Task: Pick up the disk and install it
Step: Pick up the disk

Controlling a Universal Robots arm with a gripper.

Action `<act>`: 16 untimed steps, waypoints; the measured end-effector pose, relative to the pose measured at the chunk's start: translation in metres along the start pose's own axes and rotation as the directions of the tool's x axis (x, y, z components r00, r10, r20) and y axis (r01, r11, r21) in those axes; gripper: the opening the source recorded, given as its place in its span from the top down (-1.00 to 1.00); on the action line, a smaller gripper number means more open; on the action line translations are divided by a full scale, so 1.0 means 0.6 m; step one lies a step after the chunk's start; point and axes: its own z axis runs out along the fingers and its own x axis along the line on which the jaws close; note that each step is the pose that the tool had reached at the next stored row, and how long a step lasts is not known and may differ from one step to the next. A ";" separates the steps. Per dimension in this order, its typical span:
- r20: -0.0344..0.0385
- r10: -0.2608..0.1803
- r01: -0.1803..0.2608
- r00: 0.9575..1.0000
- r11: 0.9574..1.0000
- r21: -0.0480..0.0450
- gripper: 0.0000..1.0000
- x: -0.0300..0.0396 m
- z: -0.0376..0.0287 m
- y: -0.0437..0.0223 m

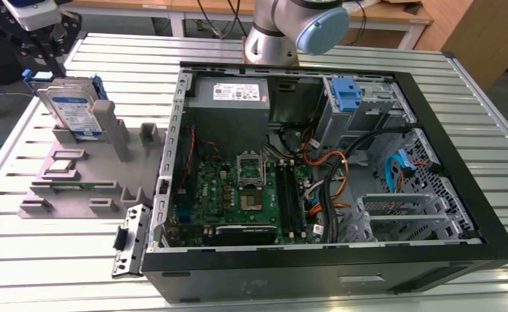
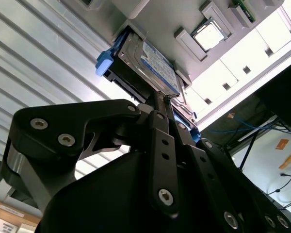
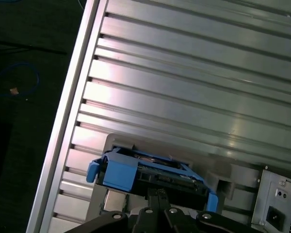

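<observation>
The disk (image 1: 74, 112) stands on edge in a grey holder (image 1: 98, 162) on the table, at the exterior view's left. It is silver with a blue-and-white label and blue side rails. Both wrist views show the disk (image 2: 153, 65) (image 3: 155, 172) just beyond my fingertips. My gripper (image 1: 56, 70) hangs right above its upper edge, and its black fingers (image 2: 161, 104) are drawn together into one narrow tip. The gripper (image 3: 158, 196) meets the disk's edge between the blue rails; whether it touches cannot be told.
An open computer case (image 1: 323, 175) lies to the exterior view's right of the holder, with a green board, cables, a grey power-supply box (image 1: 230, 94) and a blue-latched drive bay (image 1: 347, 96). A small square silver chip (image 1: 61, 166) sits on the holder. The ribbed table's edge (image 3: 63, 121) is close.
</observation>
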 end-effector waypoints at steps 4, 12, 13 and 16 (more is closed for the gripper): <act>-0.001 -0.024 0.024 1.000 1.000 0.000 0.80 0.000 0.000 0.000; -0.002 -0.054 0.054 0.999 0.999 -0.001 0.80 0.000 0.000 0.000; -0.002 -0.056 0.056 0.998 0.998 -0.001 0.80 0.000 0.000 0.000; -0.003 -0.063 0.063 0.998 0.998 -0.001 0.80 0.000 0.000 0.000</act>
